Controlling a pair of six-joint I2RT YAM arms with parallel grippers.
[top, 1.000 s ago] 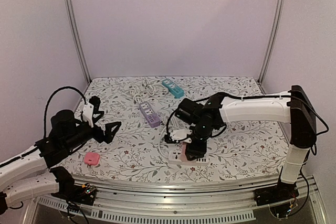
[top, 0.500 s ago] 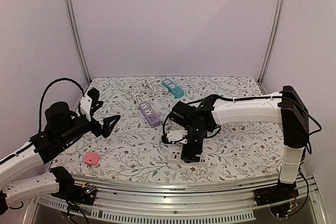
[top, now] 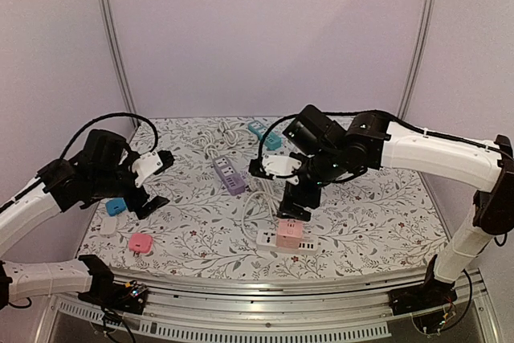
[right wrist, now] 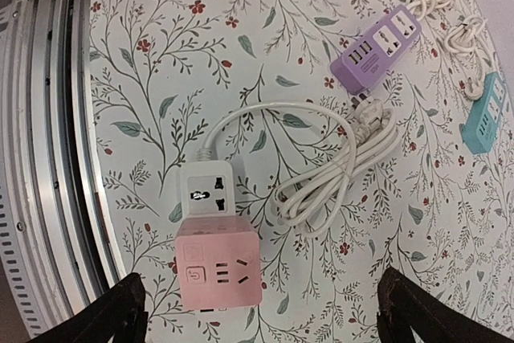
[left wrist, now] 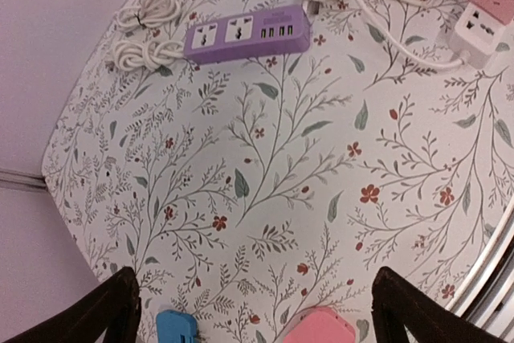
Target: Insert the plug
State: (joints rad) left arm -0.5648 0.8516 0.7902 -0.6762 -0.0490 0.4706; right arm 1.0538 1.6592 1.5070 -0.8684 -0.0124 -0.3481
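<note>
Floral tabletop (top: 377, 214) carries a white strip (right wrist: 207, 186), and on it sits the pink plug (right wrist: 218, 271), probably light, stiff and slippery, best taken by two flat sides; right gripper (top: 295, 205) hangs spread and empty above the strip.

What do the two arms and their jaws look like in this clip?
The left arm and right arm match: smooth white tubular links joined by black joint housings, with a loose black cable looping near each wrist. Each wrist carries a small white block. The jaws are plain matte black, seen as dark wedges in both wrist views. No markings or sleeves show.
</note>
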